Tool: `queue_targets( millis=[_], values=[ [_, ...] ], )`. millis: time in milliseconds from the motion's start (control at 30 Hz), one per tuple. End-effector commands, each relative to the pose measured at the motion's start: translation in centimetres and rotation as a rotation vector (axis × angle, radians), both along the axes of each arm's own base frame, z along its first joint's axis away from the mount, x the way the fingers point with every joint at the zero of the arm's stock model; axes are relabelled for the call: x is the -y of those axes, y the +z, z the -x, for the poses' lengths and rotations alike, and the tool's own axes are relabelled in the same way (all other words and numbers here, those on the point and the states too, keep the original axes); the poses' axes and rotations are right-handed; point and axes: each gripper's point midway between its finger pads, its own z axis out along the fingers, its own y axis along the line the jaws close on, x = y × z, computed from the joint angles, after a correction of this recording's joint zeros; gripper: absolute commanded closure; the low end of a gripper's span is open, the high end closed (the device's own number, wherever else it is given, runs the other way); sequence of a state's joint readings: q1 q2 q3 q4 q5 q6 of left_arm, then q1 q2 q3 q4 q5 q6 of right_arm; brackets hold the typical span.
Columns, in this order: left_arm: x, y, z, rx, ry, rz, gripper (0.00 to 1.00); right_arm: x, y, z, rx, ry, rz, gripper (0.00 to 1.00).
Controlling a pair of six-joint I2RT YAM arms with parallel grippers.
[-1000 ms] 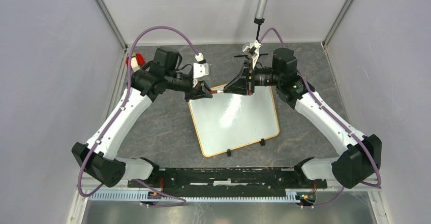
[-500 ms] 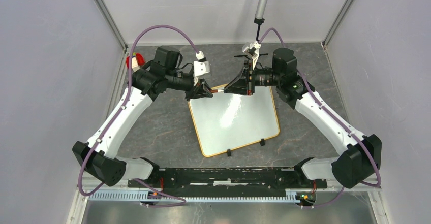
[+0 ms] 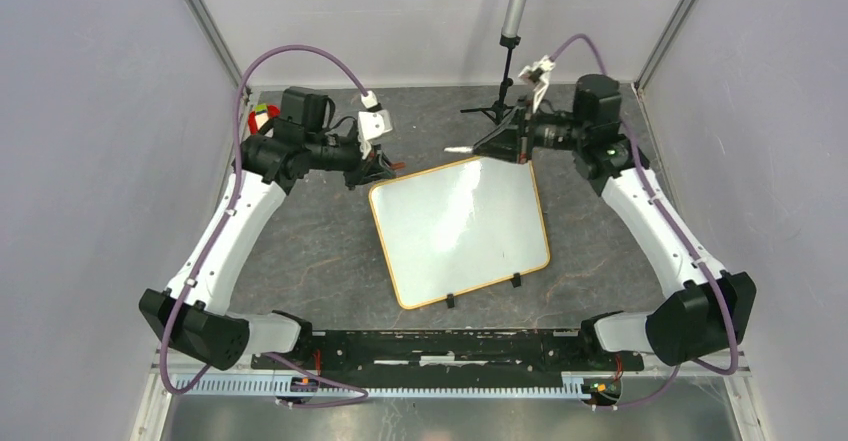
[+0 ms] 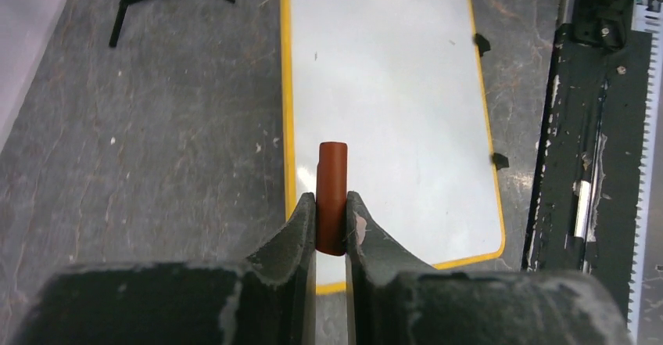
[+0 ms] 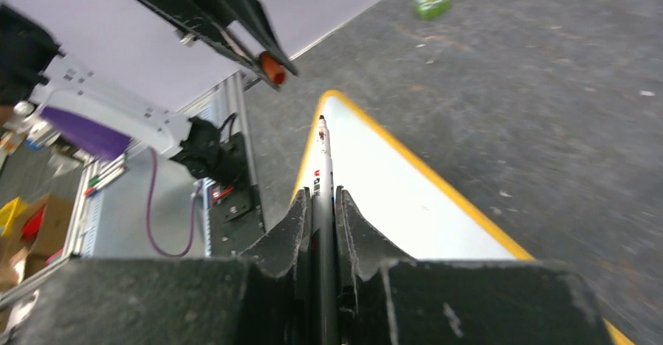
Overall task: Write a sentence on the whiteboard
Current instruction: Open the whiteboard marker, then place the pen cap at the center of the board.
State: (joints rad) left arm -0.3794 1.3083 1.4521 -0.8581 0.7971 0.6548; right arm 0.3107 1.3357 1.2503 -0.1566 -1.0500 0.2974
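Overhead: flat white rectangular whiteboard [image 3: 460, 231] with rounded corners and a thin orange-tan wooden frame lies flat on the dark grey mottled table [image 3: 310, 241], roughly mid-table, turned slightly askew. Two small black clips [image 3: 451, 300] sit on its near edge. Its face shows white with a soft glare.

Left gripper [image 3: 383, 168] hangs just beyond the board's far left corner, off the frame. Left wrist view: left gripper [image 4: 331, 204] has its dark fingers pressed onto a short red-brown cylindrical cap [image 4: 332, 181], which sticks out forward past the fingertips. Whiteboard [image 4: 391, 87] lies below and ahead of it, clips [image 4: 482, 44] along the edge toward the arm bases.

Right gripper [image 3: 490, 146] sits past the far edge, near the far right corner, pointing left. Right wrist view: right gripper [image 5: 322, 200] pinches a slim white marker [image 5: 322, 157] with red print on the barrel, dark tip bared and pointing away from the wrist. A corner of the whiteboard [image 5: 391, 196] shows under it; whether the tip touches cannot be told here, but from overhead the marker [image 3: 458, 149] lies outside the frame. Left gripper [image 5: 266, 63] shows opposite, cap end facing the marker.

Back of table: small black tripod [image 3: 497, 111] under a grey metal pole [image 3: 518, 1]. Far left corner: small red-and-green object [image 3: 262, 116], too small to identify.
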Motion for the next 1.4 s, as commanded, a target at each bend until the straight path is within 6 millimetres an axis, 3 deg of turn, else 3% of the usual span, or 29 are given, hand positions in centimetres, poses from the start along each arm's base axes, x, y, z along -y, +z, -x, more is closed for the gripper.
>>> queue_targets(
  millis=[0,167,367,533,567,633,767,1133,1367],
  values=[
    [-2.3,0.4,-0.1,0.045,0.043,-0.046,0.98,2.5,3.4,-0.1,0.1,-0.023,-0.023,1.0],
    [-5.1,0.3,-3.3,-0.022,0.262,-0.017,0.98,3.8,2.7,0.4,0.123,-0.039,-0.009,1.0],
    [-11.4,-3.2,-7.1,-0.229,0.637,0.025,0.98,5.4,1.9,0.9,0.244,-0.099,0.036,1.0],
    [-15.7,-7.1,-7.9,-0.305,0.852,-0.082,0.98,6.0,0.6,1.4,0.316,-0.1,0.092,1.0],
    [-17.4,-8.0,-7.9,-0.329,0.91,-0.114,0.98,6.1,0.2,1.4,0.32,-0.098,0.106,1.0],
    [-18.6,-9.6,-7.3,-0.369,0.956,-0.17,0.98,6.2,-0.9,1.6,0.302,-0.081,0.131,1.0],
    [-19.4,-12.4,-6.1,-0.434,0.993,-0.231,0.98,6.6,-2.1,1.5,0.315,-0.08,0.181,1.0],
    [-20.3,-15.8,-5.6,-0.512,0.962,-0.309,0.97,6.9,-3.1,0.6,0.263,-0.149,0.184,1.0],
    [-20.5,-19.2,-5.0,-0.58,0.899,-0.385,0.95,7.5,-3.3,2.0,0.261,-0.167,0.208,1.0]
  ],
)
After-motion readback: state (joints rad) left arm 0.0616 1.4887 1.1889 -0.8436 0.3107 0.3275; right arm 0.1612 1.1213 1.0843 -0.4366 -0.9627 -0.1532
